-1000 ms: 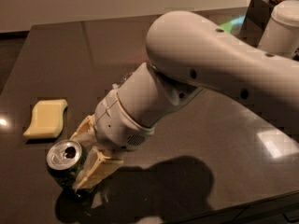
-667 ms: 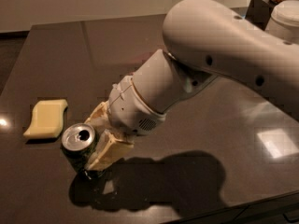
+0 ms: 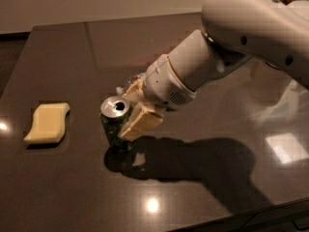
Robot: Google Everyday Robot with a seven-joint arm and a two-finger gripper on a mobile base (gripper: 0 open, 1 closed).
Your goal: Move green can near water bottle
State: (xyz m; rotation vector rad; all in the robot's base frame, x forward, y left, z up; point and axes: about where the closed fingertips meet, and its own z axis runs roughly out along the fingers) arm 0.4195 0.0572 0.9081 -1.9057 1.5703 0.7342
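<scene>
The green can stands upright, silver top with its open pull-tab hole facing up, near the middle left of the dark table. My gripper is shut on the green can, one tan finger on its near right side and the other behind it. The can's base is at or just above the tabletop; I cannot tell which. A bit of clear crinkled plastic with a white cap, the water bottle, shows just behind the far finger; the rest of it is hidden by the gripper and arm.
A yellow sponge lies on the table to the left of the can. The pale arm reaches in from the upper right and casts a wide shadow to the right of the can. The table's front edge runs along the bottom right.
The gripper has carried the green can to the right and farther back, away from the front left of the table. The sponge has not moved.
</scene>
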